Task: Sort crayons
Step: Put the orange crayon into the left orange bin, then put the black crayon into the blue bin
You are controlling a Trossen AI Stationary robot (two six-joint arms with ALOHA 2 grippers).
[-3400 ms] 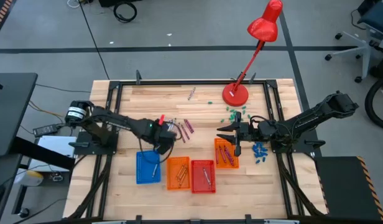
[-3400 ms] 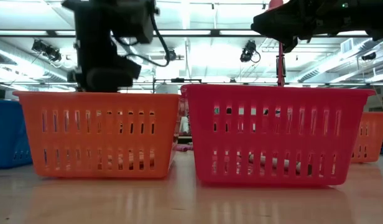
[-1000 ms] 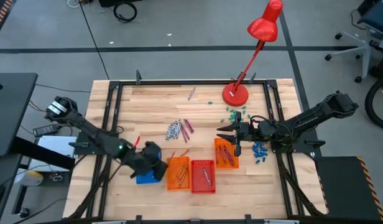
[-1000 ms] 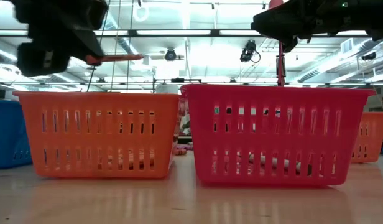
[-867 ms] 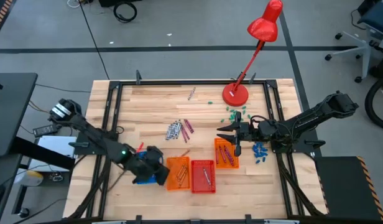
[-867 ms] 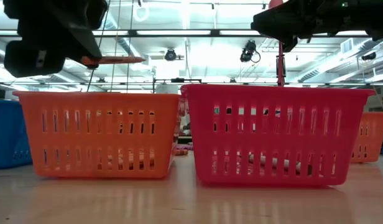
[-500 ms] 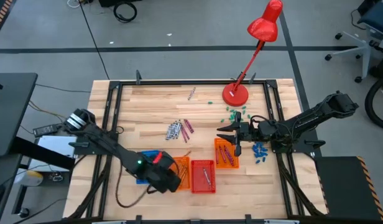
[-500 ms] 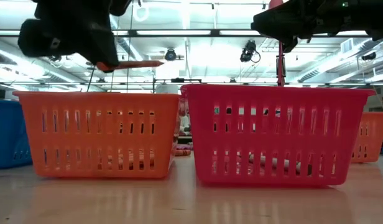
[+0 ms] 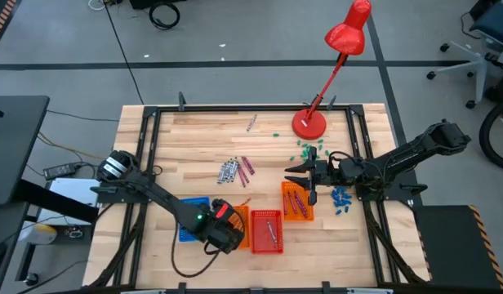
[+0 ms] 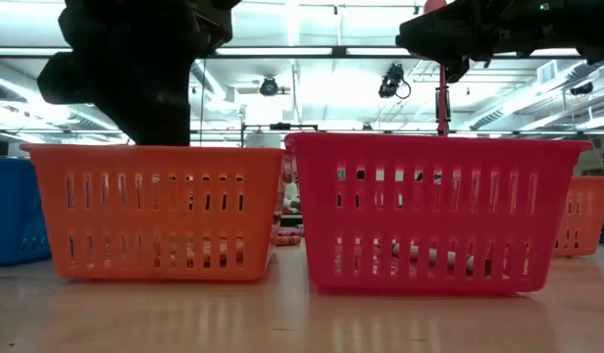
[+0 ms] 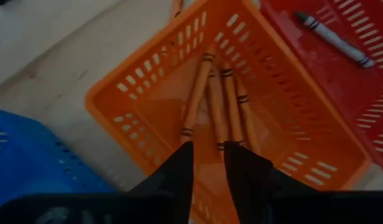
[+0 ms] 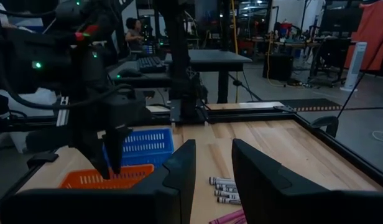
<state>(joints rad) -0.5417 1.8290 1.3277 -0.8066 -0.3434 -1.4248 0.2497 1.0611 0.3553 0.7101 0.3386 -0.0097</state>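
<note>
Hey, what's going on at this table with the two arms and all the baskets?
A two-armed robot is sorting crayons by colour into baskets. The left gripper hangs over the orange basket, jaws slightly apart and empty, with several orange crayons lying in the basket below it. The red basket beside it holds a grey crayon. More loose crayons lie mid-table. The right gripper waits, open and empty, above a second orange basket near the red lamp.

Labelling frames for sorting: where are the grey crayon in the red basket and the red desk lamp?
Grey crayon [image 11: 334, 38]: left wrist view, mid-shaft.
Red desk lamp [image 9: 309, 124]: high view, round base.
</note>
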